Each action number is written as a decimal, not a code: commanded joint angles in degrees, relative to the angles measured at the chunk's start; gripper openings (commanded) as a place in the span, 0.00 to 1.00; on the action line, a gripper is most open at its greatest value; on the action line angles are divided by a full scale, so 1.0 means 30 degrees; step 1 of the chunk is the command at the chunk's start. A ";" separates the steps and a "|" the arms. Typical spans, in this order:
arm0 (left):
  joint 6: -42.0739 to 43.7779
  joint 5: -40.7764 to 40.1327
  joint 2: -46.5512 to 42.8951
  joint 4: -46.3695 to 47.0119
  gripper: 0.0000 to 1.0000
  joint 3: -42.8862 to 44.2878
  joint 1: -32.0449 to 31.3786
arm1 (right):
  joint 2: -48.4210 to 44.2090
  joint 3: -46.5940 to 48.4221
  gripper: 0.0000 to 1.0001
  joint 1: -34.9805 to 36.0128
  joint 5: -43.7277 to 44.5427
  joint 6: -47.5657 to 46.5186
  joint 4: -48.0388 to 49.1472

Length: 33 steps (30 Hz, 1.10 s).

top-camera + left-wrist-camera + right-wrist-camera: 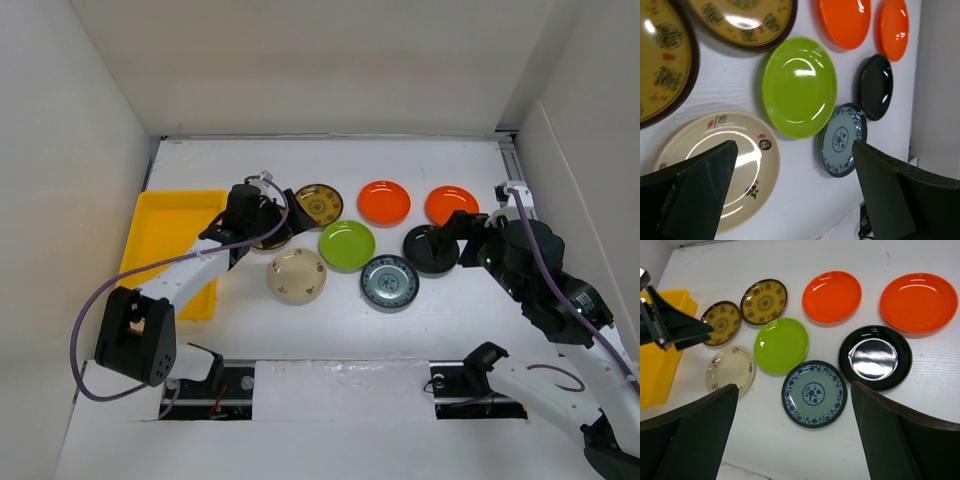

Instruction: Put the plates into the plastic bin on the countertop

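Several plates lie on the white countertop (pixel 330 330): two orange (pixel 384 202) (pixel 451 205), lime green (pixel 347 245), cream (pixel 297 276), grey-teal (pixel 389 282), black (pixel 430 250) and a brown-gold one (pixel 320 203). A second brown-gold plate (pixel 721 322) sits partly under my left gripper (pixel 266 222). The yellow plastic bin (pixel 165 225) lies at the left with nothing showing in it. My left gripper (pixel 794 160) hangs open above that plate, beside the cream plate (pixel 715 160) and the lime plate (pixel 799 86). My right gripper (pixel 794 390) is open above the black plate, beside the grey-teal one.
White walls close in the countertop on the left, back and right. A metal rail (pixel 340 375) with the arm bases runs along the near edge. A purple cable (pixel 85 340) loops off the left arm beside the bin.
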 commanded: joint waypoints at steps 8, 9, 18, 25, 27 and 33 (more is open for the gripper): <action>0.1057 0.2426 0.5585 0.5914 1.00 0.2159 -0.0231 | 0.0187 -0.0138 1.00 -0.0119 -0.1841 0.0080 0.1478; 0.1318 0.2948 0.6146 0.5740 1.00 0.2481 -0.0231 | 0.0185 -0.0138 1.00 -0.0119 -0.1609 0.0080 0.1478; 0.1526 0.1811 0.9257 0.4654 0.92 0.4796 -0.1784 | -0.0753 -0.0372 1.00 -0.0119 -0.1226 0.0080 0.1070; 0.1174 0.0964 1.0195 0.3719 0.73 0.5148 -0.1960 | -0.1134 -0.0197 1.00 -0.0119 -0.1050 0.0080 0.0892; 0.1174 0.0263 1.0429 0.3251 0.70 0.5324 -0.1960 | -0.1309 -0.0023 1.00 -0.0119 -0.1050 0.0080 0.0718; 0.0969 -0.0035 1.0779 0.3072 0.63 0.5326 -0.1960 | -0.1661 -0.0021 1.00 -0.0295 -0.1050 0.0080 0.0716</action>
